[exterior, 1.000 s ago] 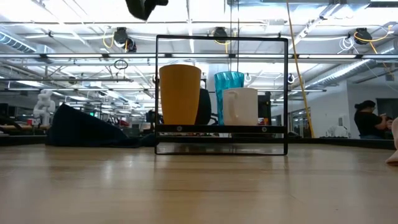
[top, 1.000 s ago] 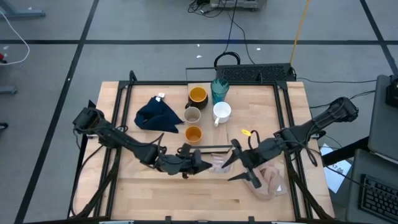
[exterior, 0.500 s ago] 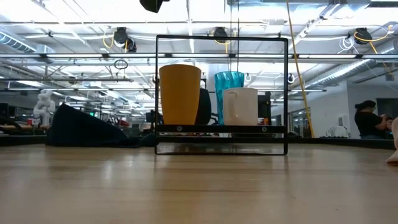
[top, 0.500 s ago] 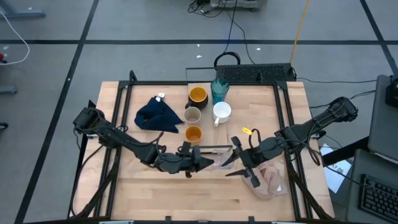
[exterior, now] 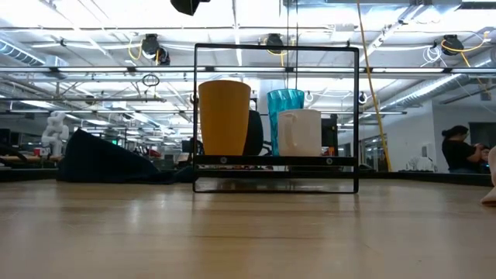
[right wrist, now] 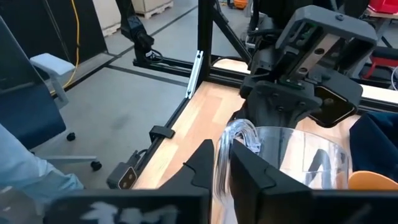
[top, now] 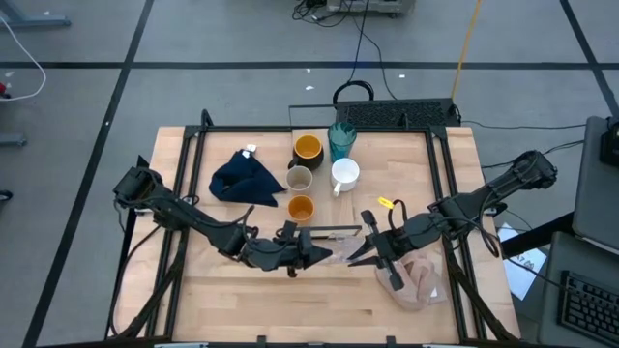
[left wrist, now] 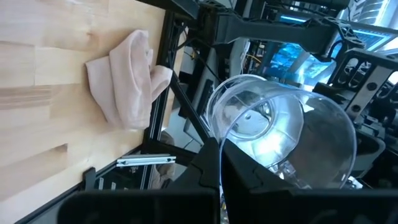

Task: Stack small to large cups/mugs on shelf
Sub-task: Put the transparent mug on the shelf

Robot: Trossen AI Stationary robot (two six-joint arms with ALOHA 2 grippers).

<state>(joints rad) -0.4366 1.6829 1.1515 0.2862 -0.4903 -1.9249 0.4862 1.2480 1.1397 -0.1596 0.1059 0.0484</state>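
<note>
I've got both hands clamped on the small clear glass (top: pixel 340 253), left hand (top: pixel 314 253) and right hand (top: pixel 356 257), just in front of the black-framed shelf (top: pixel 334 231). Risk: opposing pulls crack it.

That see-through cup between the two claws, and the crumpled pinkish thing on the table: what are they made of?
The small clear glass looks like smooth, shiny glass or clear plastic: the room shows through its wall and highlights glint on its rim. The left gripper pinches that rim and the right gripper pinches the base end. The pink-beige cloth looks like soft matte fabric, lying in limp folds.
</note>
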